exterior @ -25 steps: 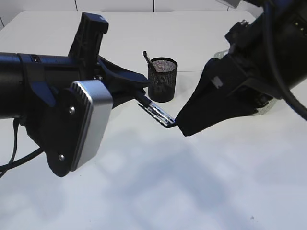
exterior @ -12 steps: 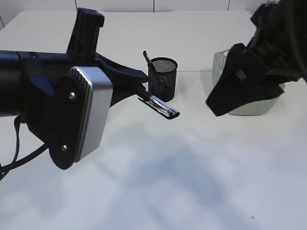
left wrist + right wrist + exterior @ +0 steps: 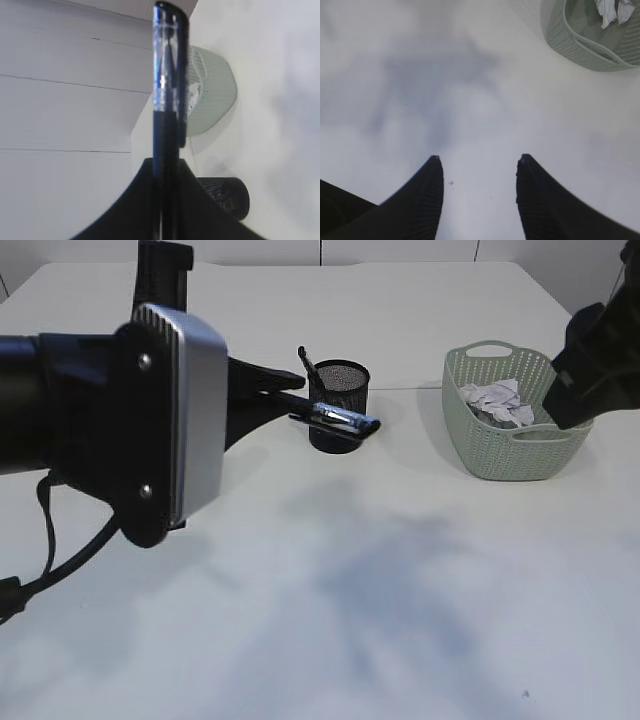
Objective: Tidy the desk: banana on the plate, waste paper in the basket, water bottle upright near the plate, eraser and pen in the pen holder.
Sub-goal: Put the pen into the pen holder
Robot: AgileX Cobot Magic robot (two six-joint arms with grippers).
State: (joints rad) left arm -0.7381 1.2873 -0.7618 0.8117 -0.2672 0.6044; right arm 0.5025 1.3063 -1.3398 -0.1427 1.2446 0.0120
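White desk (image 3: 330, 620), left pincer (image 3: 290, 405) clamping pen (image 3: 340, 420) horizontally toward basket (image 3: 510, 455), right pincer (image 3: 479, 172) open

The pen holder (image 3: 338, 405) stands on the worktop (image 3: 330, 590), toward its far side. The basket (image 3: 512, 427) stands to the right of the pen holder, well apart, with waste paper (image 3: 498, 401) in it. A pen (image 3: 333, 419) is in the air just before the pen holder
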